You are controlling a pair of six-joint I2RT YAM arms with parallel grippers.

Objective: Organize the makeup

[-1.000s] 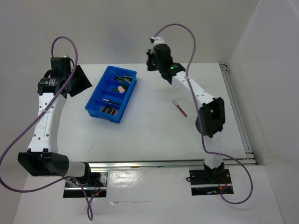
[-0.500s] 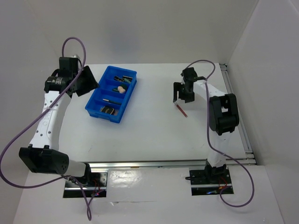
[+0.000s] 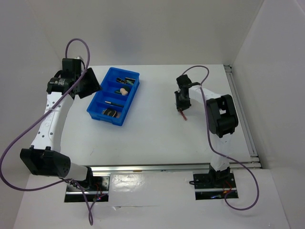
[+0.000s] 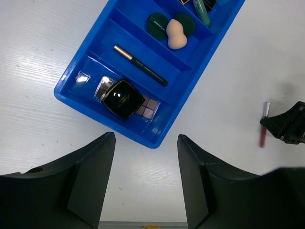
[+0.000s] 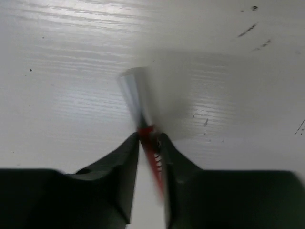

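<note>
The right gripper (image 5: 148, 136) has dropped onto the thin red pencil with a silver cap (image 5: 137, 95), its fingers pinching the red shaft. The pencil lies in the white desk's (image 3: 152, 138) right half, bare top all round, well apart from the blue plastic divided tray (image 3: 97, 112). The left gripper (image 4: 146, 137) hangs partly open, empty, over the tray's near end.

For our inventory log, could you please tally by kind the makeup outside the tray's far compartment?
Pencils: 2, dark pencil and red pencil
Sponges: 1, beige sponge
Compacts: 3, two round compacts and square compact
Palettes: 1, eyeshadow palette
Total: 7 (small clear piece beside palette unidentifiable, uncounted)
</note>
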